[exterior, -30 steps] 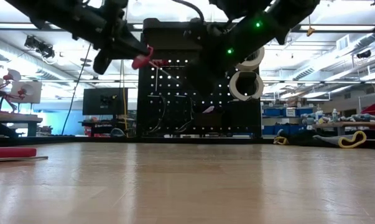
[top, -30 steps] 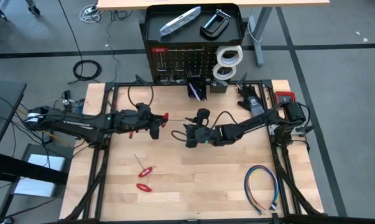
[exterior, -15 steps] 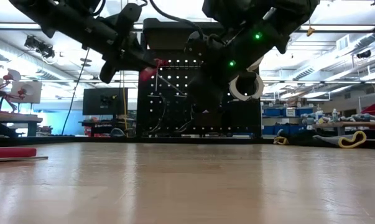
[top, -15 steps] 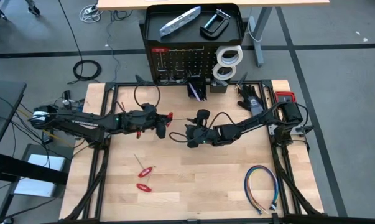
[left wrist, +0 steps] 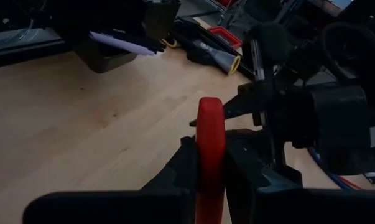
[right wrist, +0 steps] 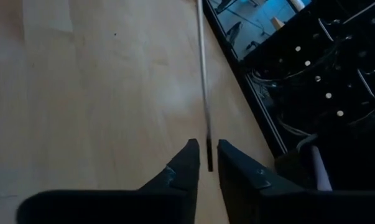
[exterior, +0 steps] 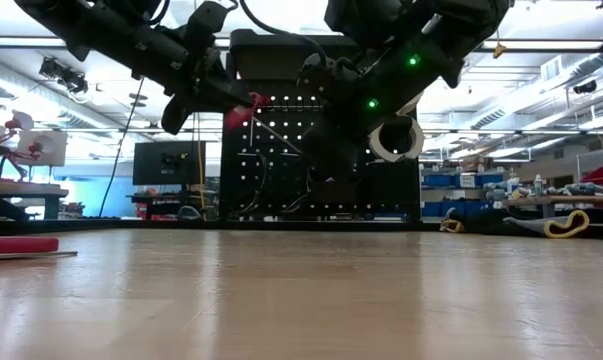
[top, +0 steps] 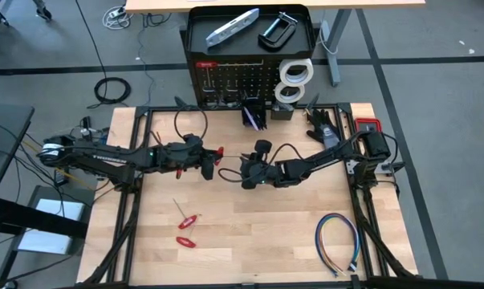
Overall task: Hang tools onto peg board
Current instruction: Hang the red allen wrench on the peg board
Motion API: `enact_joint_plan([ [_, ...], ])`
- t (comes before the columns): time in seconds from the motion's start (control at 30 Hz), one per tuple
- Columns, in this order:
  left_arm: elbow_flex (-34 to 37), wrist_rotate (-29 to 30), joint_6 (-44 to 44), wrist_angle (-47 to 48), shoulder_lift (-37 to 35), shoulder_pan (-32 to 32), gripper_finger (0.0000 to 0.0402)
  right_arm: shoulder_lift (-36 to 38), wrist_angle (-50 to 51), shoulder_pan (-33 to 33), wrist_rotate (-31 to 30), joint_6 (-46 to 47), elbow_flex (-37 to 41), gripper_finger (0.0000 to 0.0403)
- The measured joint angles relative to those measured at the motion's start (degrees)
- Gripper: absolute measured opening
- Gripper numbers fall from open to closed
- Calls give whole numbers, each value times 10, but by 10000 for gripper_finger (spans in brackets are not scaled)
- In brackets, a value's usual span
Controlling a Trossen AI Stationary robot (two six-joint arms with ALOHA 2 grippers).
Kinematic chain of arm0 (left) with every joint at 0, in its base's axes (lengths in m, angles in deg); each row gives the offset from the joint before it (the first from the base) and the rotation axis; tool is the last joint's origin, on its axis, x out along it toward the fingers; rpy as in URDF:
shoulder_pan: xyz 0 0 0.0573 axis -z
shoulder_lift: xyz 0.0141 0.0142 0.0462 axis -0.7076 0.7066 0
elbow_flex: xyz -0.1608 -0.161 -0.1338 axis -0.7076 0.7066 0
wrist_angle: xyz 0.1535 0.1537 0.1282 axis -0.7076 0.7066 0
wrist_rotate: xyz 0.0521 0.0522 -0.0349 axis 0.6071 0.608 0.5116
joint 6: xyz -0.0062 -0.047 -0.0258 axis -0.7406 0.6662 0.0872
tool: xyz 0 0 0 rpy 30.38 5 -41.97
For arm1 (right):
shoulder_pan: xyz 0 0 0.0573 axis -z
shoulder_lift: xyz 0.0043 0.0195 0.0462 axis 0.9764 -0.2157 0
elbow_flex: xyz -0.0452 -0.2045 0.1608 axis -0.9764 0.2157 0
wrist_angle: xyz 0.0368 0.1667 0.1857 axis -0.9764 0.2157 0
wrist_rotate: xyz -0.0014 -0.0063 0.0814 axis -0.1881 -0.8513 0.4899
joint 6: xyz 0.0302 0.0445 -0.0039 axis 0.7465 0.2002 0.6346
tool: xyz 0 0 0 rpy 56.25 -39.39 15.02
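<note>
Both arms reach in low over the wooden table (top: pixel 250 233) and meet near its middle, in front of the peg board (top: pixel 233 80). The left gripper (top: pixel 212 160) comes in from the left, stretched nearly flat, its fingers clamped on the red handle (left wrist: pixel 210 140) of a hand tool (top: pixel 218 151) held up off the table. A thin metal shaft (right wrist: pixel 204 93) runs from that handle toward the right arm. The right gripper (top: pixel 246 170) reaches in from the right with its elbow bent; its fingers (right wrist: pixel 186 163) stand narrow on either side of the shaft's tip, though whether they press it cannot be told. Two more red-handled tools (top: pixel 185 229) lie on the table nearer the front, well apart from both grippers.
</note>
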Motion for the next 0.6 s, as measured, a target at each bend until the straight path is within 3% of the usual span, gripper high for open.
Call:
enact_joint_plan([
  [0.27,0,-4,0,-3,0,0,50,0,4,0,0,0,0,11],
  [0.6,0,-13,-18,-14,0,0,78,0,3,0,1,11,0,7],
])
